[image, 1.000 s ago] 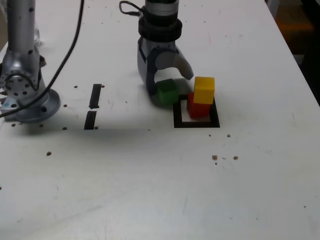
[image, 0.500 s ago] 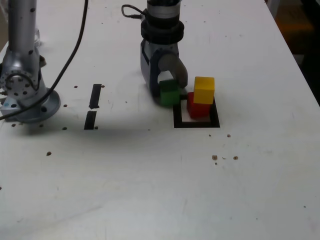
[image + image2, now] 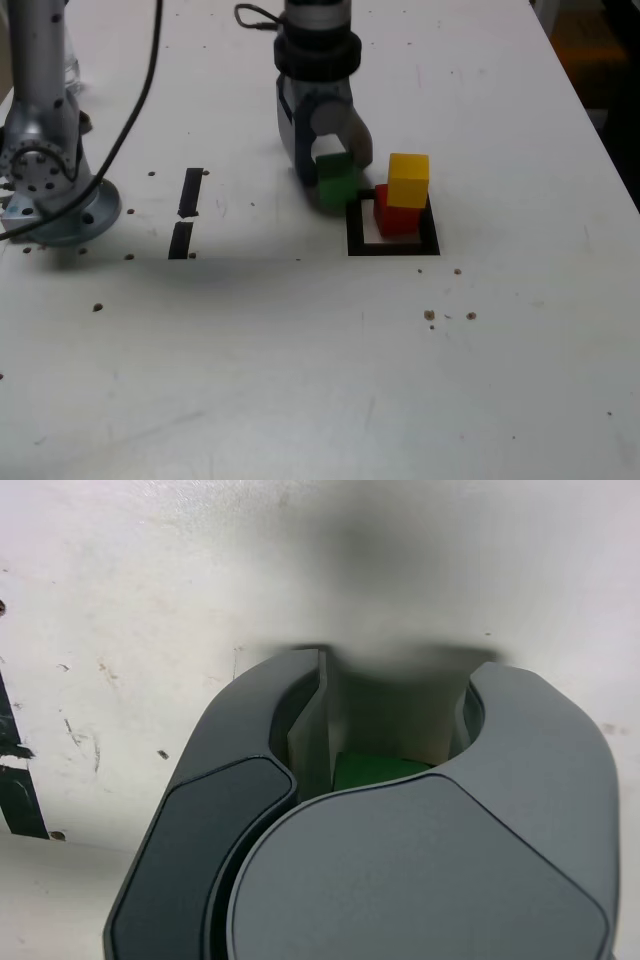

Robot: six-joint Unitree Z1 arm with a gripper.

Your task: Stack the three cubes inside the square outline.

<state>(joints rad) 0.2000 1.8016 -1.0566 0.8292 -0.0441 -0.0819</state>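
Pinching the green cube (image 3: 337, 180), your gripper (image 3: 333, 172) has its fingers closed on it — beside the taped square (image 3: 391, 246), where yellow cube (image 3: 408, 180) tops red cube (image 3: 396, 217).

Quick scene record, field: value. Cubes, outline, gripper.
green cube: between the jaws, just outside the outline, on the exterior view's left
gripper: shut on green cube
yellow cube: on top of the red cube
red cube: inside the square outline, toward its far right corner
square outline: black tape, white middle
stack: two of three
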